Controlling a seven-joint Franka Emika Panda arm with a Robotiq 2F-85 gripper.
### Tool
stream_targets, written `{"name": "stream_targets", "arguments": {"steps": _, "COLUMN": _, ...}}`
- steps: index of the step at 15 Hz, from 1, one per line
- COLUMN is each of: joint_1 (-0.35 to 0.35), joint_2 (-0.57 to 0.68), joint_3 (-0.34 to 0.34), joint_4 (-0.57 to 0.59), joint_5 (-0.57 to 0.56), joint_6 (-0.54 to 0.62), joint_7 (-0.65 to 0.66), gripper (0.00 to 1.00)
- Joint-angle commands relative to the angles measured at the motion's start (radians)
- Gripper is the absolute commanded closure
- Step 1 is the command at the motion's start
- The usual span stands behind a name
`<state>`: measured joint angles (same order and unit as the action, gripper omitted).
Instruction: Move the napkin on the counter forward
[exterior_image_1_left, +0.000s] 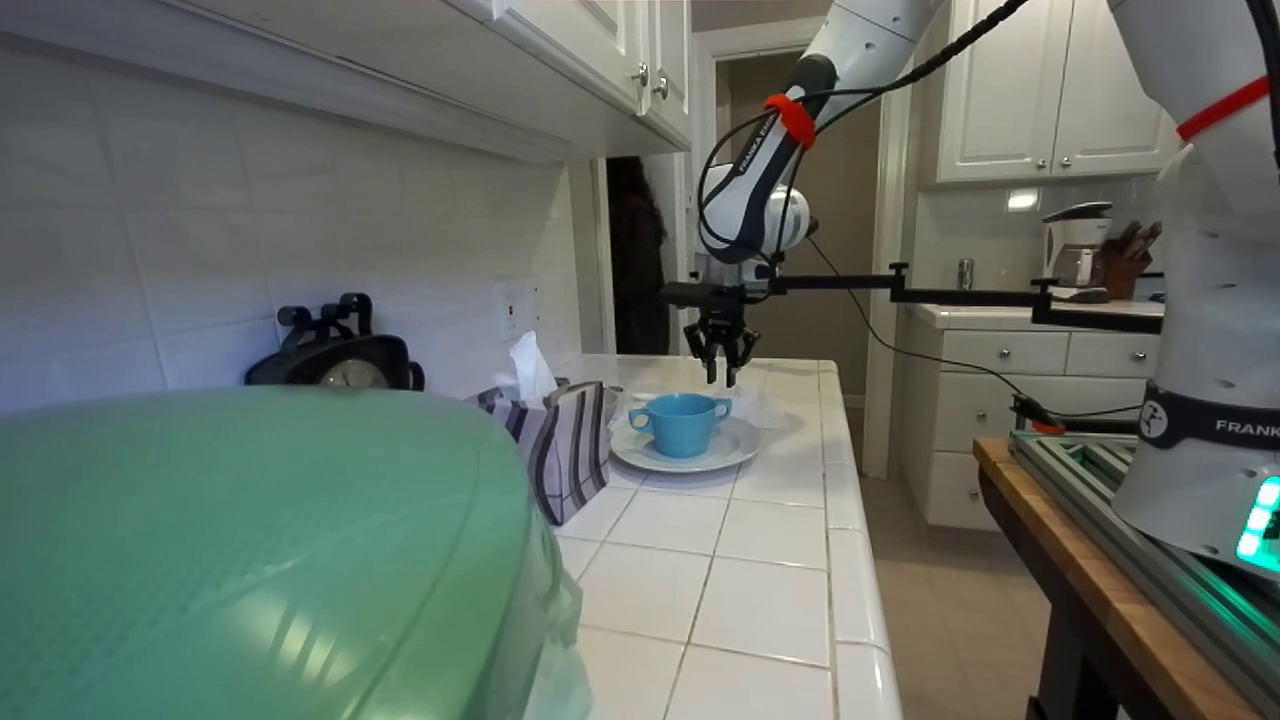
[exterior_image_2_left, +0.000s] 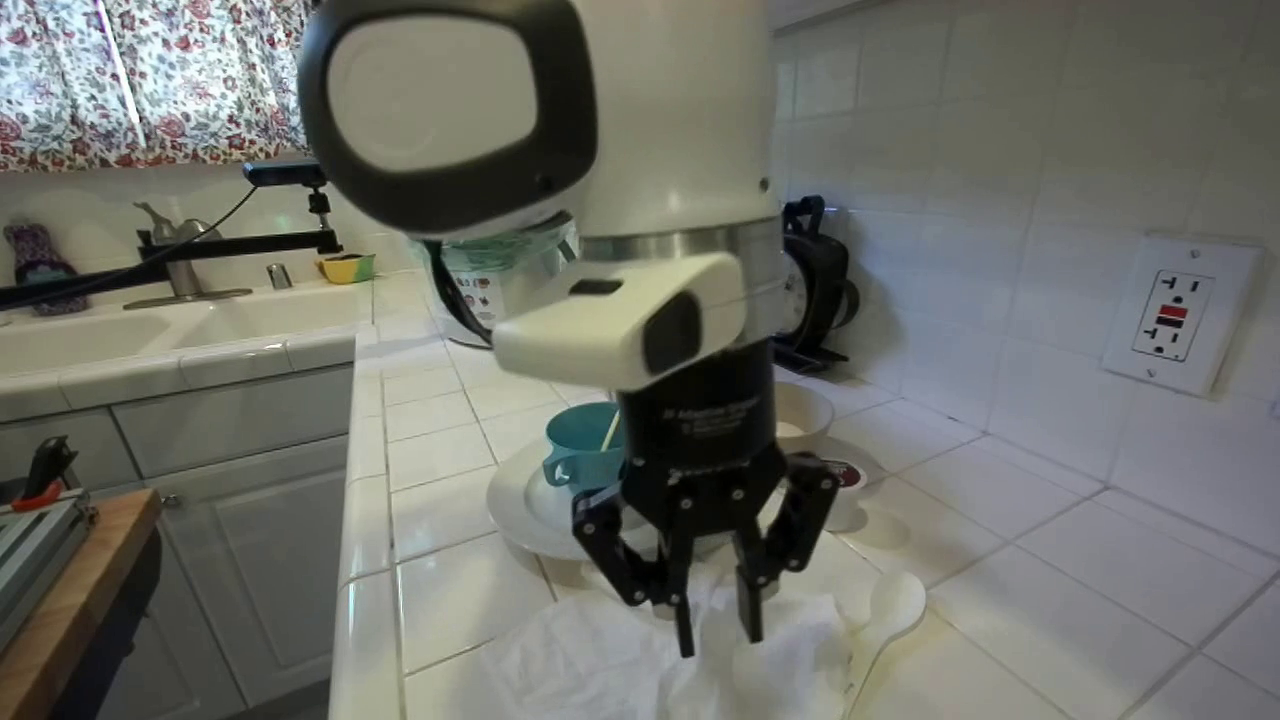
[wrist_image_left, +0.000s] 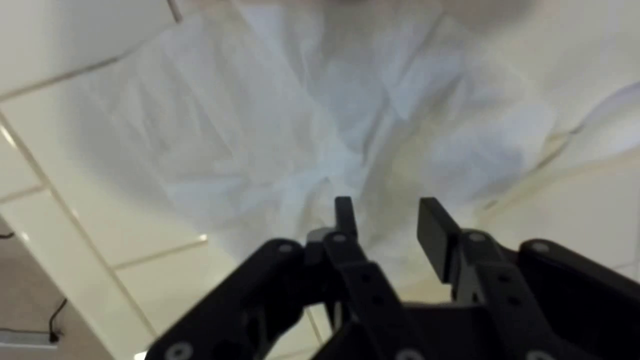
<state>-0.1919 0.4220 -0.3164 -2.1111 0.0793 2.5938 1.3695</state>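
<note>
Napkin: cut off at the bottom in an exterior view, partly behind the gripper
Napkin look: white, wrinkly
Gripper: its fingers stand apart

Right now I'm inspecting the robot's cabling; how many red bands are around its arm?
2, in an exterior view: one red band above the fingers, another red band above the base. The arm leaves the frame; more may be hidden.

Exterior cams face opposite ways along the surface, sharing the blue cup; wrist cam's close, aimed down past the fingers.
</note>
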Motion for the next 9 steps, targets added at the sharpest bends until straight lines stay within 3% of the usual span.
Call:
{"name": "stream_targets", "arguments": {"steps": 1, "joint_1": -0.048, "joint_2": 0.000, "joint_3": 0.013, "joint_4": 0.140, "joint_5": -0.015, "joint_6": -0.178, "joint_7": -0.202, "gripper": 0.30}}
{"name": "stream_targets", "arguments": {"steps": 5, "joint_1": -0.088, "joint_2": 0.033, "joint_3": 0.042, "joint_4": 0.237, "joint_5": 0.019, "joint_6": -0.268, "joint_7": -0.420, "gripper": 0.00}}
{"name": "stream_targets", "arguments": {"steps": 9, "joint_1": -0.092, "joint_2": 0.066, "joint_3": 0.054, "joint_4": 0.244, "joint_5": 0.005, "joint_6": -0.292, "joint_7": -0.605, "gripper": 0.00}}
